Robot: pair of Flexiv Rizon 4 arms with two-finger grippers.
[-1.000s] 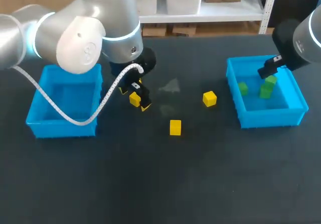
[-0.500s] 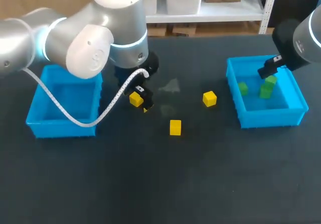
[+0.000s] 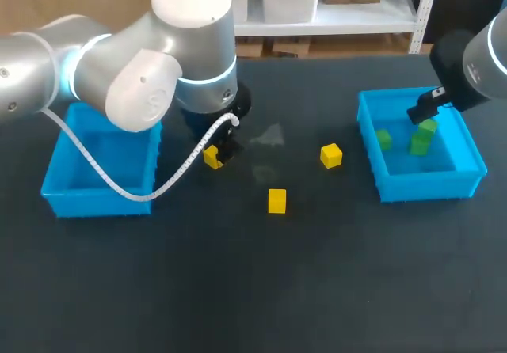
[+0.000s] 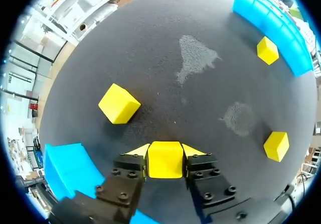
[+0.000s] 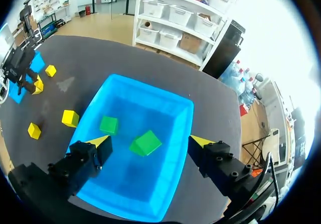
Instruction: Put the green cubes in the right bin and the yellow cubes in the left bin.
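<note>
Nearest you on the dark worktop lies a loose small yellow cube, alone and well apart from both bins.

Just beyond it, your left gripper is closed on a second small yellow cube. Both yellow-tipped fingers press against opposite sides of it. Gripper and cube sit near the blue plastic left bin, on its inner side and outside its walls. You cannot tell whether that cube clears the surface.

At about the same depth, a third yellow cube rests on the worktop. It is near the blue plastic right bin but apart from its wall.

Inside the right bin you have three green cubes. The smaller-looking green cube lies close to the wall that faces the middle of the worktop. The other two green cubes lie together nearer the bin's centre, apart from the first.

Your right gripper hangs over this bin with its fingers spread wide, gripping nothing. In its wrist view the pair of green cubes shows below, between the two tips.

Farthest back, a fourth yellow cube lies on the worktop ahead of the left gripper and off to one side. In the head view your left arm hides it.
</note>
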